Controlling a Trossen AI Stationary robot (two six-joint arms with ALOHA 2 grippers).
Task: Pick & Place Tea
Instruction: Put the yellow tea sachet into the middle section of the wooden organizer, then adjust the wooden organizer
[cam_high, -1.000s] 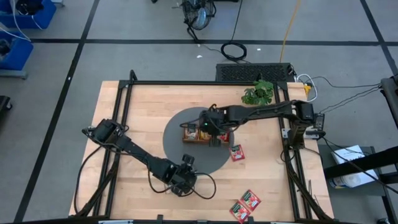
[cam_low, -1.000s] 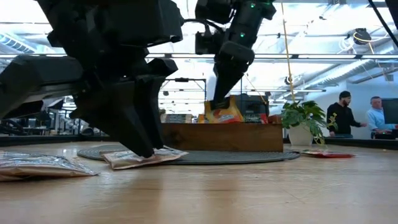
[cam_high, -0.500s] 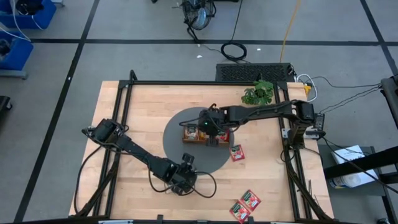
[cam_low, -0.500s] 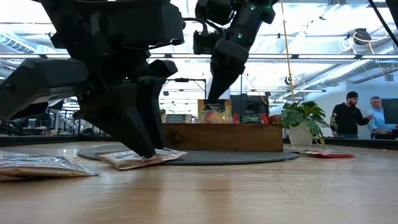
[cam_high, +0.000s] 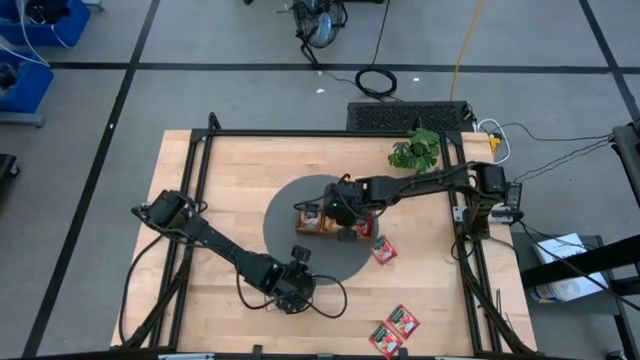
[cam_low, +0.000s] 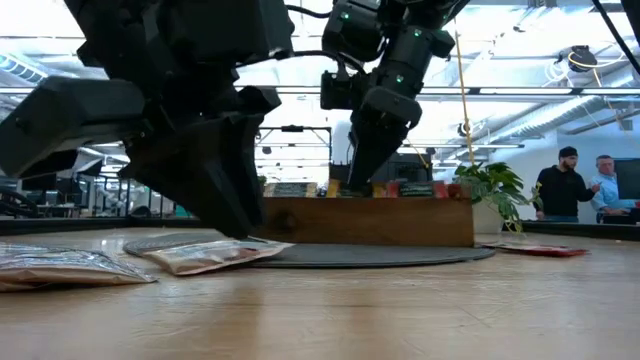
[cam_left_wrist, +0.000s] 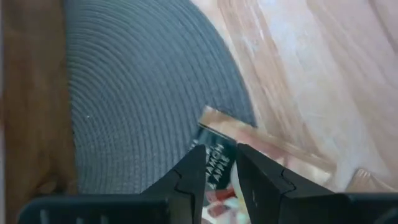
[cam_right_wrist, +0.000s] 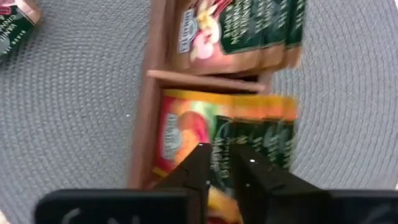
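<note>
- Two arms are at work: the right gripper (cam_high: 345, 215) hangs over the tray (cam_high: 303, 224) at the middle of the round mat (cam_high: 283, 240), and the left gripper (cam_high: 297, 283) sits low at the mat's near edge.
- The step in hand, as we judge it, is setting an orange sachet (cam_right_wrist: 186, 134) into the tray's orange compartment. To do it well we would let go only once the sachet stands among its own kind, then lift straight up so that the fingers do not drag it back out.
- The right gripper's fingers (cam_right_wrist: 198, 163) stand a narrow gap apart, just above the orange row. We cannot tell whether they pinch a sachet or have just let go, since the fingertips cover the very spot.
- The next compartment holds beige sachets (cam_right_wrist: 224, 31), packed upright.
- The left gripper's fingers (cam_left_wrist: 194, 179) stand a little apart, astride the edge of a beige sachet (cam_left_wrist: 217, 163) lying half on the mat and half on the table (cam_high: 230, 170). They seem to bear on it, but we cannot tell whether they truly grip it.
- More tea waits loose: a red sachet (cam_high: 381, 247) just right of the mat, and a red pair (cam_high: 395, 329) near the table's near right corner.
</note>
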